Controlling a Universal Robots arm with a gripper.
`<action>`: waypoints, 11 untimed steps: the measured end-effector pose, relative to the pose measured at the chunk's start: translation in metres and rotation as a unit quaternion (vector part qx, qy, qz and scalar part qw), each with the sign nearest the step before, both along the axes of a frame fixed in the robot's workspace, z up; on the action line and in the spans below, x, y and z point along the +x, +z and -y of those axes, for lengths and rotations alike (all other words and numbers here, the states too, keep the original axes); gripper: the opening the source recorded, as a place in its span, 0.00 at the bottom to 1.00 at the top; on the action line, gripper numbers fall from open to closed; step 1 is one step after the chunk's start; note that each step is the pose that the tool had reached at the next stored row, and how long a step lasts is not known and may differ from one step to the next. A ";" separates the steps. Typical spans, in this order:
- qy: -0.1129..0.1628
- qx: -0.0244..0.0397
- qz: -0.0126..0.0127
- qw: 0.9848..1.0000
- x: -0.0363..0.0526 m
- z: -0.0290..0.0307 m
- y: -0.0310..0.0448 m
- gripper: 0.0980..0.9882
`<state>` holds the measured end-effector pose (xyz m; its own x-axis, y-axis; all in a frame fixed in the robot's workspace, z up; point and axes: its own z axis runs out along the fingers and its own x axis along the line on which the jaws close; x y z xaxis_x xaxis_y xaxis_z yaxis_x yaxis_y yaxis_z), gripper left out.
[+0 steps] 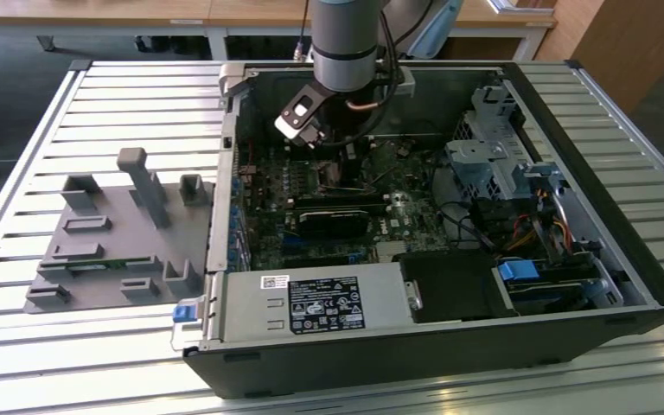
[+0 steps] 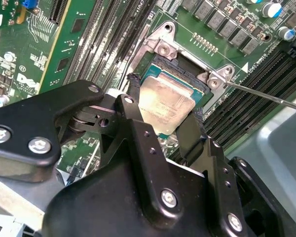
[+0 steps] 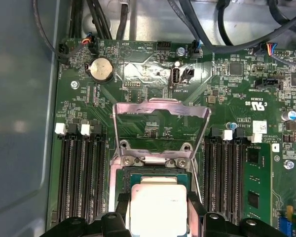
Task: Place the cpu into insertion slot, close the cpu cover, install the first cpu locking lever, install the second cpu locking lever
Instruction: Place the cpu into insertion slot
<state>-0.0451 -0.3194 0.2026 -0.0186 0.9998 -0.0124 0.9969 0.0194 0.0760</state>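
The cpu [image 2: 167,107] clamped over the insertion slot [image 2: 186,63]
The gripper [image 2: 165,97] pinched 2 opposite edges, cpu cover [image 3: 160,107] standing open; light, stiff, slick-topped, likely fragile underneath, so edges looked the safest hold.

Print on the power supply label [image 1: 322,304] is unreadable.

Tally is reading as follows. One cpu [image 3: 158,210] is showing, with one insertion slot [image 3: 155,174] and one cpu cover [image 3: 160,106]. One pincer [image 2: 165,98] is presenting two fingers [image 2: 138,118]. Two screws [image 3: 124,160] are showing at the cover's hinge. One coin battery [image 3: 101,69] is showing on the board. One computer case [image 1: 424,346] and one grey fixture [image 1: 113,233] are sitting on one table [image 1: 136,86].
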 end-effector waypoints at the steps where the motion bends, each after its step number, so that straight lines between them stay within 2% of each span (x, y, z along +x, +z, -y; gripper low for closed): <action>1: 0.000 0.000 0.000 1.000 0.0000 -0.0001 -0.0004 0.50; 11: 0.000 0.000 0.000 1.000 -0.0007 -0.0016 -0.0050 0.50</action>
